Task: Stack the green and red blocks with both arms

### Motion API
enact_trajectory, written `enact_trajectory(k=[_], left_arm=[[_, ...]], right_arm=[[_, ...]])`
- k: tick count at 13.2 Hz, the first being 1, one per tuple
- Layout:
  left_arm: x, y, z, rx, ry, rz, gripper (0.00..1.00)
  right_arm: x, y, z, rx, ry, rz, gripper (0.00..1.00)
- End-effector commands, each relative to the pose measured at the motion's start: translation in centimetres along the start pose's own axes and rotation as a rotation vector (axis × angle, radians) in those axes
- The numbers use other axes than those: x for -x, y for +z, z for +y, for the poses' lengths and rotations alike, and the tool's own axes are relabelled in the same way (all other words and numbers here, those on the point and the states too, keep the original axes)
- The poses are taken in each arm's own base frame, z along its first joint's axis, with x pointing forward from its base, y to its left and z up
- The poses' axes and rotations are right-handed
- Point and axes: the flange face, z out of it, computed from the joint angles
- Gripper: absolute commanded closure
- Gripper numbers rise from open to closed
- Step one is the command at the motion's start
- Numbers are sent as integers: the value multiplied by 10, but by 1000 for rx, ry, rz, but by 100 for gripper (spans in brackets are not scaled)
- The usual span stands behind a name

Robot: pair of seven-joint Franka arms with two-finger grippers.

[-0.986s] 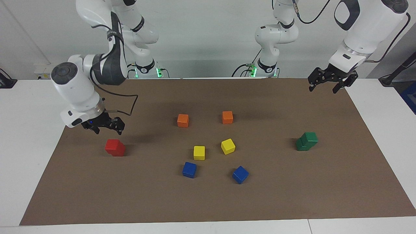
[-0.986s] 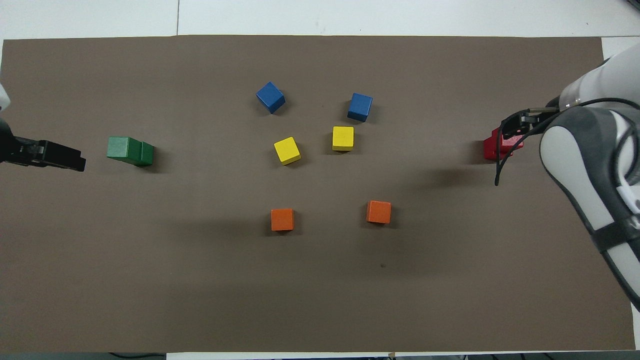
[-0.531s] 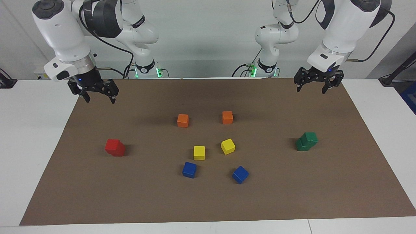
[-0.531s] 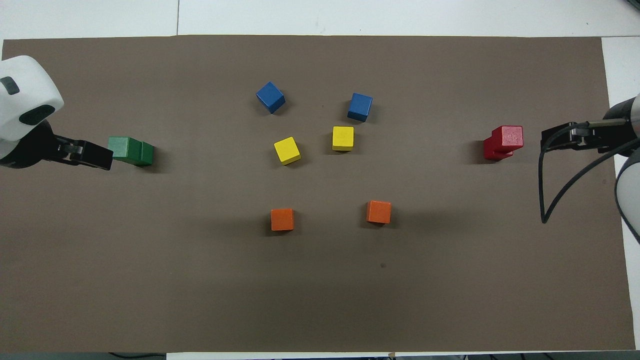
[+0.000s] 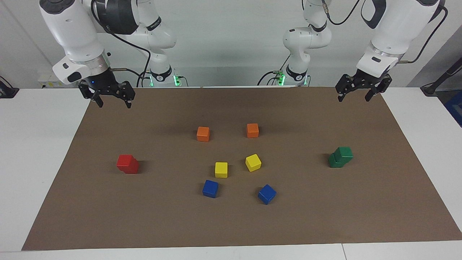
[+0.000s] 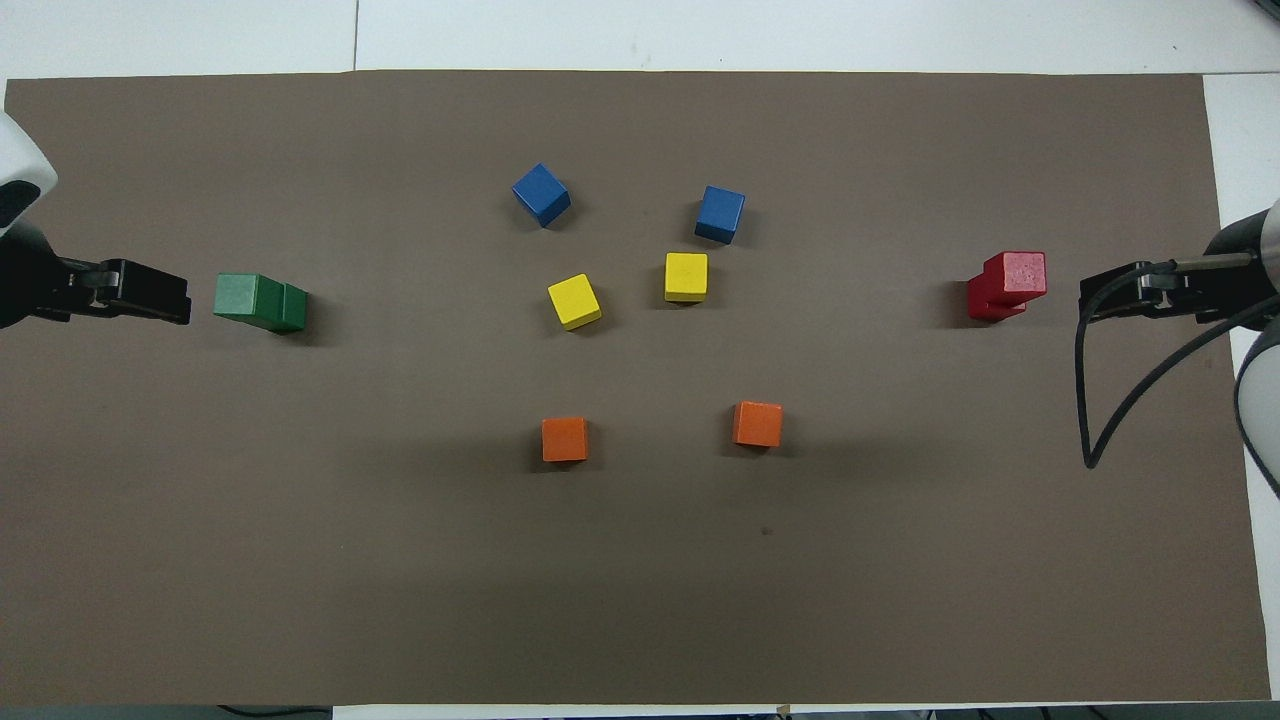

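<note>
Two red blocks (image 5: 127,163) stand stacked, the upper one offset, toward the right arm's end of the brown mat; they also show in the overhead view (image 6: 1010,285). Two green blocks (image 5: 340,157) stand stacked, also offset, toward the left arm's end, and show in the overhead view too (image 6: 258,302). My right gripper (image 5: 114,104) is open and empty, raised high over the mat, well apart from the red stack; it shows in the overhead view (image 6: 1095,300). My left gripper (image 5: 353,99) is open and empty, raised likewise, apart from the green stack (image 6: 170,304).
In the middle of the mat (image 5: 231,224) lie two orange cubes (image 5: 203,134) (image 5: 252,130), two yellow cubes (image 5: 221,169) (image 5: 253,162) and two blue cubes (image 5: 210,188) (image 5: 267,194). White table (image 5: 32,144) surrounds the mat.
My right gripper has risen from just above the red stack and drawn back toward the robots. My left gripper has swung slightly sideways and back. The blocks have not moved.
</note>
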Motion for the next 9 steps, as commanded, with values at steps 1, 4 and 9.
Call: enact_trajectory(k=[1,4,9], left_arm=[[2,-4,-2,11,-25,18,0],[4,-2,-6,10,-23,10,0],[5,-1,-5,10,-23,2,0]], right_arm=[[8,-8,6,-16,6,-11,0],[11,-6,8,-18,9,-39,0],[15,-4,11,-59,25,-70,0]])
